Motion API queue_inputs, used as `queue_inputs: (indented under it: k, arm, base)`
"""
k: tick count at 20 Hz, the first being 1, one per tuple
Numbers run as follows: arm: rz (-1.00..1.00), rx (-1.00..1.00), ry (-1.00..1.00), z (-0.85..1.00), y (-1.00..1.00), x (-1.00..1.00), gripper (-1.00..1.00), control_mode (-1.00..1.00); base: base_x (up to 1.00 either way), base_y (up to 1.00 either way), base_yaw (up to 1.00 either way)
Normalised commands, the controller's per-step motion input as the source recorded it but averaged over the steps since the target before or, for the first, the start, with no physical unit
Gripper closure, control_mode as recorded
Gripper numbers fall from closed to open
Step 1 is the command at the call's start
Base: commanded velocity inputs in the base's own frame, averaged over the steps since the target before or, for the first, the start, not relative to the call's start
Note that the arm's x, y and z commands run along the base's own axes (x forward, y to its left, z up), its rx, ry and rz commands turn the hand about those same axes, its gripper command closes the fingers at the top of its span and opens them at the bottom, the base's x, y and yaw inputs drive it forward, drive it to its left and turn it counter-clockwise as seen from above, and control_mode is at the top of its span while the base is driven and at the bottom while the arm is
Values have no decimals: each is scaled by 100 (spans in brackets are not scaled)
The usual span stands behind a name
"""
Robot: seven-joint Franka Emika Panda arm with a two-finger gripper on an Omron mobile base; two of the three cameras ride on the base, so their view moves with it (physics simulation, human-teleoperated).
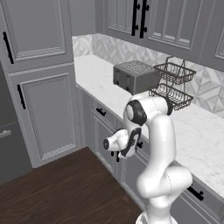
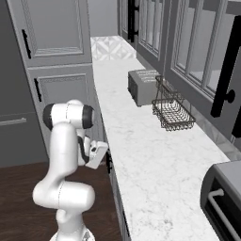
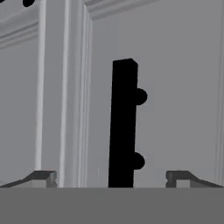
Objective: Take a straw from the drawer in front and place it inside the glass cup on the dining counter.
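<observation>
My gripper point(image 1: 119, 154) point(image 2: 104, 153) is open and holds nothing, low in front of the grey fronts under the marble counter. In the hand view the gripper point(image 3: 111, 177) faces a panelled grey front, the drawer point(image 3: 175, 109), from close up. Its black bar handle point(image 3: 122, 122) stands between my two fingertips point(image 3: 43, 178), still a little way ahead of them. From the left base view the same handle point(image 1: 140, 144) peeks out just behind my forearm. The drawer is shut. The straw, the glass cup and the dining counter are out of view.
A grey toaster point(image 1: 134, 76) point(image 2: 143, 87) and a wire basket rack point(image 1: 173, 85) point(image 2: 172, 110) stand on the marble counter point(image 1: 205, 135). A dark appliance point(image 2: 226, 197) sits at the counter's near right. Tall grey cabinet doors point(image 1: 46, 113) stand to the left, above a dark wood floor point(image 1: 65, 192).
</observation>
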Motion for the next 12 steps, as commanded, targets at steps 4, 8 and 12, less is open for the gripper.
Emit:
queue_inputs:
  k: [4, 8, 12]
  arm:
    - [0, -3, 1, -37, 0, 44, -100, -100]
    - [0, -2, 0, -10, -16, 25, -100, -100]
    - [0, -3, 0, -4, -28, 16, -100, -100]
  base:
    - [0, 0, 0]
    - [0, 0, 0]
    - [0, 0, 0]
